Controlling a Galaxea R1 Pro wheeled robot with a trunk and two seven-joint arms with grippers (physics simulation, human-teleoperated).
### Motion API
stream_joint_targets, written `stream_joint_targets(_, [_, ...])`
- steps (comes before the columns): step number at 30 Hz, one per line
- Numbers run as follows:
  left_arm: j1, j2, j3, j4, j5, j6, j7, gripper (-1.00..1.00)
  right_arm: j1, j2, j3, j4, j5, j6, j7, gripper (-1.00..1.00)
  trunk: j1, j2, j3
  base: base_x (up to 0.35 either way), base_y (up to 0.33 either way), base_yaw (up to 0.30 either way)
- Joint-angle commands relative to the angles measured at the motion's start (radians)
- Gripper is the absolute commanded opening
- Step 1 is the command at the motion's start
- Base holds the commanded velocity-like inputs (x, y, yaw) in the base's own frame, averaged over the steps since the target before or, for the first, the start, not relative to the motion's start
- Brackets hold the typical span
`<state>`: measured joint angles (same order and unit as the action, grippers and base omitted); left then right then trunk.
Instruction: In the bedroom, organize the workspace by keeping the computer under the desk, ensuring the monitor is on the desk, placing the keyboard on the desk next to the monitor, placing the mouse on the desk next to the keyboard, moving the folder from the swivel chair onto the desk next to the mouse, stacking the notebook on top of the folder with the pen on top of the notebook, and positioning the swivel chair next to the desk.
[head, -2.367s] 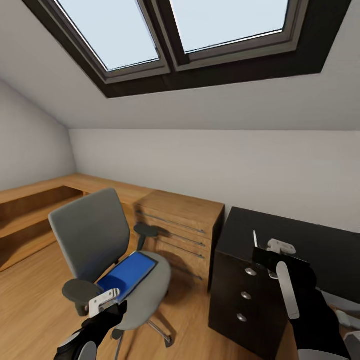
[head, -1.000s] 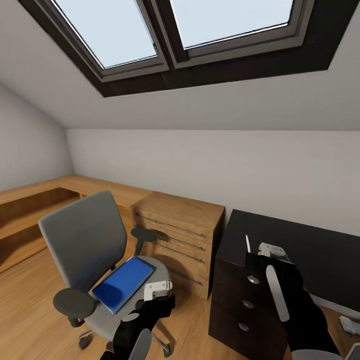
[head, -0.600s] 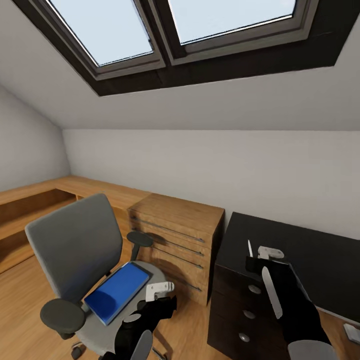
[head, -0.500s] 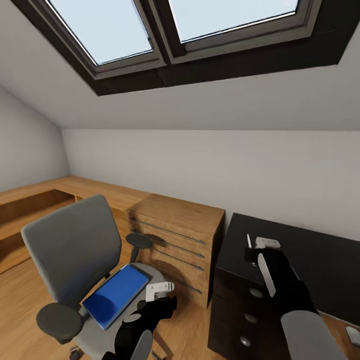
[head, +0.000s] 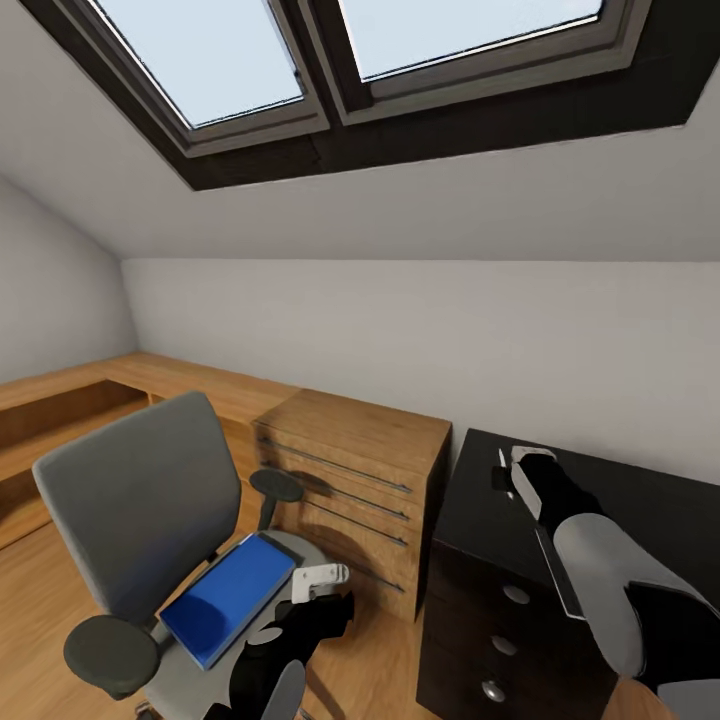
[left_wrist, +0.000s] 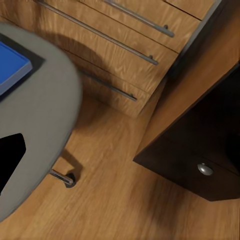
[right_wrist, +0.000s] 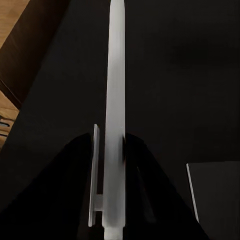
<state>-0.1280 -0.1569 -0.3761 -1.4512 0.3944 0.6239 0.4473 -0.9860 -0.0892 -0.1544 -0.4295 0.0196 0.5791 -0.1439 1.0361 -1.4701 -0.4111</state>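
Bright blue, the folder (head: 228, 598) lies flat on the grey seat of the swivel chair (head: 135, 500), which stands beside a light-wood drawer chest (head: 350, 470). The left pincer (head: 322, 582) hangs just off the seat's front edge, near the folder but apart from it; I cannot tell whether it is clenched or released. Over the glossy black worktop (head: 480, 510), the right pincer (head: 512, 470) is clenched on a slim white pen (right_wrist: 116, 100), which points out along its fingers.

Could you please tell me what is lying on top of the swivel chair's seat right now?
The blue folder lies flat on the swivel chair seat. The left gripper hovers beside its near edge. Anything under the folder is hidden.
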Motion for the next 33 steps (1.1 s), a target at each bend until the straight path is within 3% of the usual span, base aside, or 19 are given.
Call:
stream_joint_targets(1, [-0.001, 0.0, -0.001, -0.002, 0.011, 0.002, 0.01, 1.0, -0.006, 0.0, -0.004, 0.013, 0.002, 0.004, -0.002, -1.0, 0.0, -0.001, -0.001, 0.217, 0.0, 0.0])
stream_joint_targets(16, [-0.001, 0.0, -0.001, -0.006, 0.011, 0.002, 0.01, 1.0, -0.026, 0.005, -0.011, 0.186, -0.004, 0.007, 0.002, -1.0, 0.0, -0.001, -0.001, 0.117, 0.0, 0.0])
stream_joint_targets(33, [-0.001, 0.004, 0.0, -0.006, 0.011, -0.001, 0.01, 1.0, -0.019, 0.032, -0.009, 0.212, -0.002, 0.008, 0.002, -1.0, 0.0, -0.001, -0.001, 0.001, 0.0, 0.0])
